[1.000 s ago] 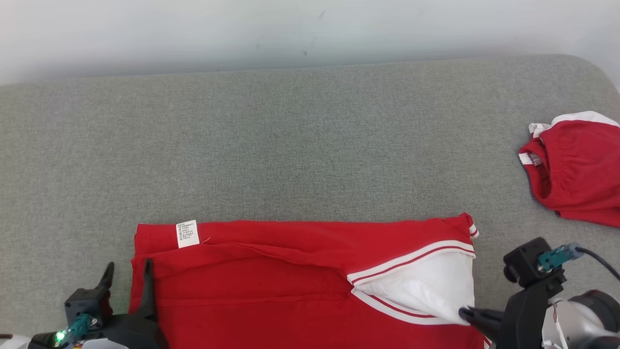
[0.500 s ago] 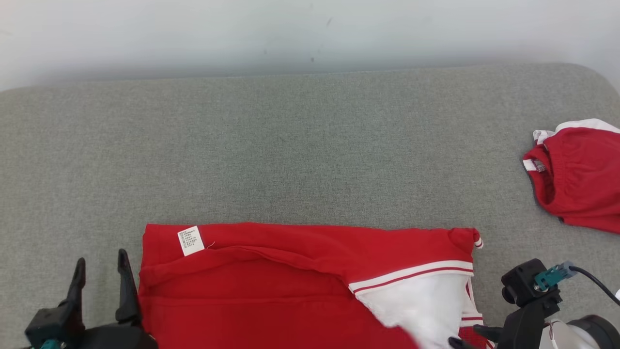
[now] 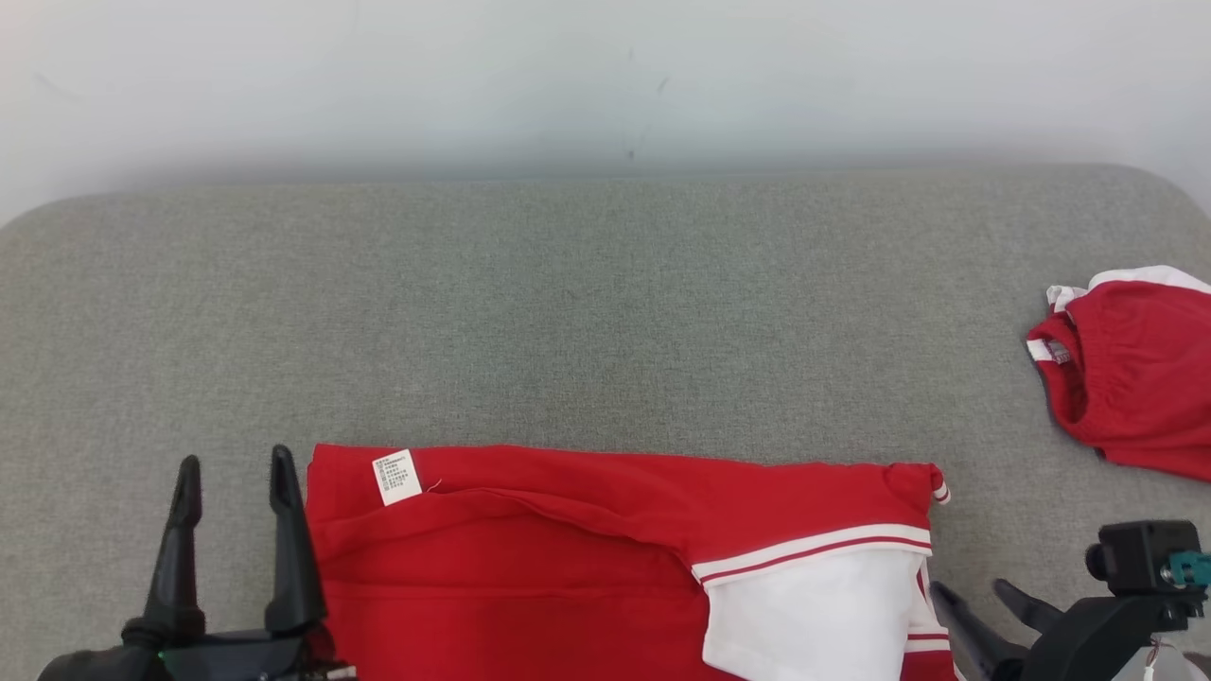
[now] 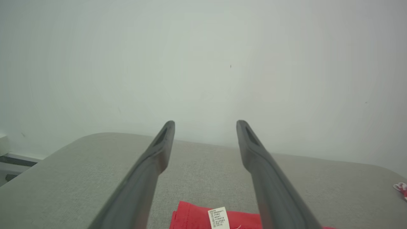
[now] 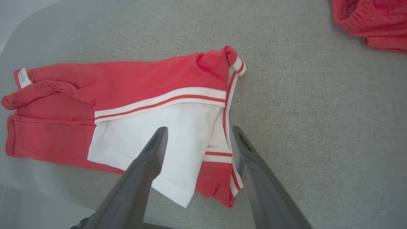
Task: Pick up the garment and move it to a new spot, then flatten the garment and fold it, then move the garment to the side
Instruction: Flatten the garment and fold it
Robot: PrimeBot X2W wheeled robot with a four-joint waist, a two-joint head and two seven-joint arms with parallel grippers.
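Nearest us, our left gripper (image 3: 235, 459) stands open and empty just left of the garment (image 3: 568, 549). Our right gripper (image 3: 969, 588), also spread with nothing in it, sits at the garment's right edge by the white panel (image 3: 804, 615). The garment lies folded along the near edge of the grey cushion (image 3: 605, 312), label (image 3: 397, 476) up. Farther right lies a second red piece (image 3: 1135, 378), and beyond it the wall (image 3: 605, 76).

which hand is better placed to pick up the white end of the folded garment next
Right, most likely. The right hand is open beside the white panel of the garment, fingers framing its edge. The left hand is open by the label at the opposite end.
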